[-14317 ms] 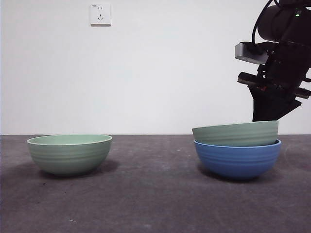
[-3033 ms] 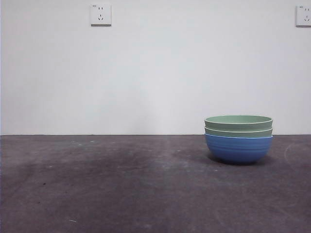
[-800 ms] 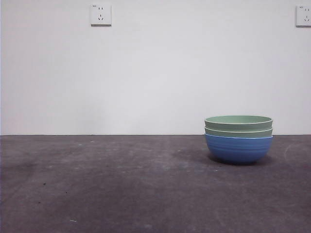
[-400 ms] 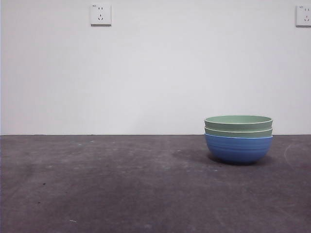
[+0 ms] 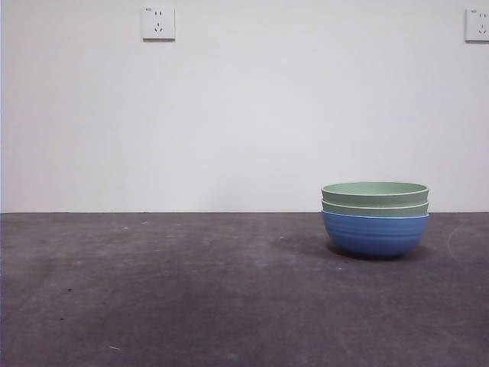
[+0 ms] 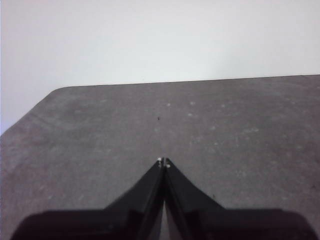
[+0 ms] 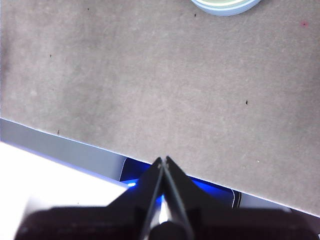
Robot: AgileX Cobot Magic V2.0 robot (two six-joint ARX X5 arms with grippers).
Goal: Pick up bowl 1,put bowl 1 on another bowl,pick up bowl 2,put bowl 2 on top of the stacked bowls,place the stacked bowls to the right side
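Note:
The stacked bowls [image 5: 374, 206] stand on the right part of the dark table: the blue bowl [image 5: 374, 235] at the bottom and two pale green bowls [image 5: 374, 191] nested in it. A sliver of the stack's rim [image 7: 225, 6] shows at the edge of the right wrist view. My right gripper [image 7: 163, 161] is shut and empty, held over the table's edge, well away from the stack. Over bare table, my left gripper [image 6: 163, 162] is shut too, holding nothing. Neither arm shows in the front view.
The grey table [image 5: 191, 290] runs wide to the left of the stack. Two wall sockets [image 5: 157, 23] sit high on the white wall behind. The table's edge [image 7: 75, 142] lies close under the right gripper.
Long ago one green bowl stood alone at the left and an arm hovered at the right; now both green bowls sit in the blue one. The bowls have not moved over the last second.

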